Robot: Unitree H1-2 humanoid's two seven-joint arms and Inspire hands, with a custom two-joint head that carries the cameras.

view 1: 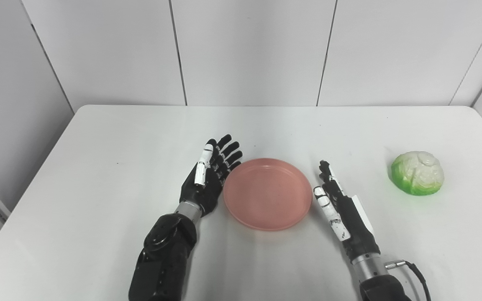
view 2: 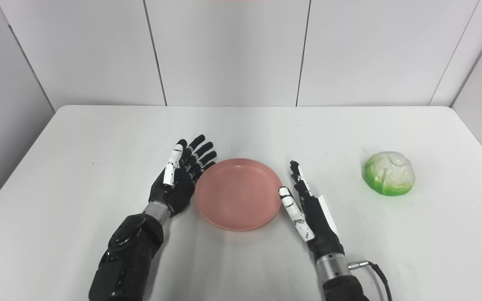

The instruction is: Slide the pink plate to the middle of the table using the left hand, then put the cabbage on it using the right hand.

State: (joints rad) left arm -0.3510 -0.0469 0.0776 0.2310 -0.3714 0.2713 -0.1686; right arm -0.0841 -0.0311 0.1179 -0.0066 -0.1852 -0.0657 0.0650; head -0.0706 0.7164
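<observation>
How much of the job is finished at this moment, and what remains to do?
Done, it seems: the pink plate lies near the middle of the table, with the left hand open beside its left rim. In hand: nothing; the right hand is open beside the plate's right rim. Left: the cabbage sits on the table to the right, apart from the plate, not yet picked up.

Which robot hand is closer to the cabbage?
The right robot hand, just right of the pink plate; the left robot hand is farther from the cabbage.
</observation>
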